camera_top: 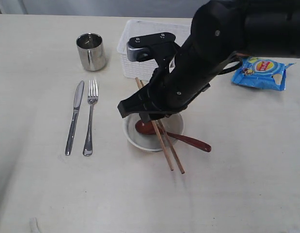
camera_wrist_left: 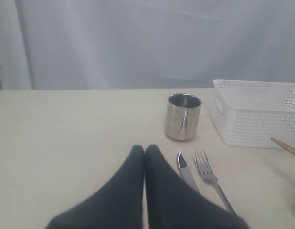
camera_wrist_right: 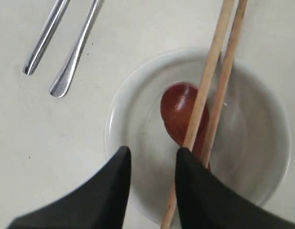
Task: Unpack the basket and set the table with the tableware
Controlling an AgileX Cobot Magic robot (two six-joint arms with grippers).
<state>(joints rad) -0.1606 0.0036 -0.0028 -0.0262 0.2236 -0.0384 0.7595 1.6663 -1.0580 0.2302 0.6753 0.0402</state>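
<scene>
On the table (camera_top: pixel 237 184) the off-white bowl (camera_top: pixel 140 144) holds the dark red spoon (camera_top: pixel 191 141), whose handle sticks out over the rim. Two wooden chopsticks (camera_top: pixel 177 161) lie slanted across the bowl. My right gripper (camera_top: pixel 145 116) hangs just over the bowl. In the right wrist view it (camera_wrist_right: pixel 152 155) is open and empty, with one finger beside the chopsticks (camera_wrist_right: pixel 209 71) and the spoon (camera_wrist_right: pixel 178 107). The knife (camera_top: pixel 74 116), fork (camera_top: pixel 90 116) and steel cup (camera_top: pixel 90 51) are on the left. The white basket (camera_top: pixel 135 48) stands behind. My left gripper (camera_wrist_left: pixel 145 150) is shut and empty, well above the table.
A blue chip bag (camera_top: pixel 260 73) lies at the right, behind the right arm. That arm reaches in from the upper right and hides part of the basket and bowl. The left wrist view also shows the cup (camera_wrist_left: pixel 183 117), fork (camera_wrist_left: pixel 207 169) and basket (camera_wrist_left: pixel 254 119).
</scene>
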